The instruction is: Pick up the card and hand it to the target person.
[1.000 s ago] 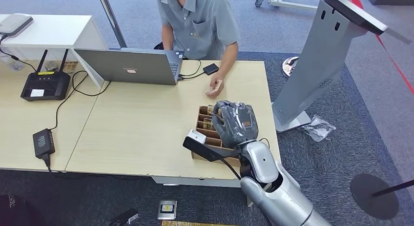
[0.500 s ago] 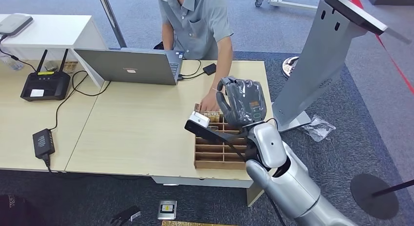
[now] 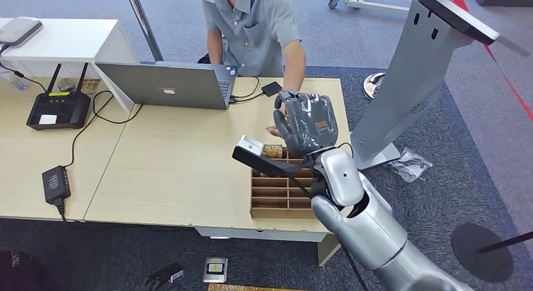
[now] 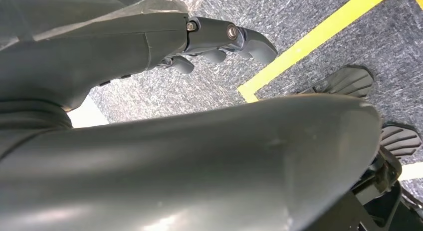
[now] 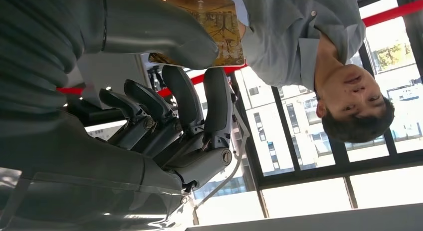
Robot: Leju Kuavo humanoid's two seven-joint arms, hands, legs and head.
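One card [image 5: 209, 29] pinched between thumb and fingers [image 5: 212, 99] of right hand [image 3: 306, 124], raised above far end of cardboard tray [image 3: 276, 203] and turned toward person [image 3: 254, 27] seated behind desk [image 3: 176, 171]. Hand-over step, by the look of it: pick-up done, card not yet passed. Person's hand [image 3: 276, 129] just beyond robot's hand, close to card; cannot tell whether touching. Next move probably calls for holding steady, then loosening the pinch once person has a firm hold; early release risks dropping card back on desk. Left hand [image 4: 219, 41] low above carpet, fingers nearly straight, nothing held. Tray split into rows of slots; more cards [image 3: 271, 150] at far end, near slots look bare.
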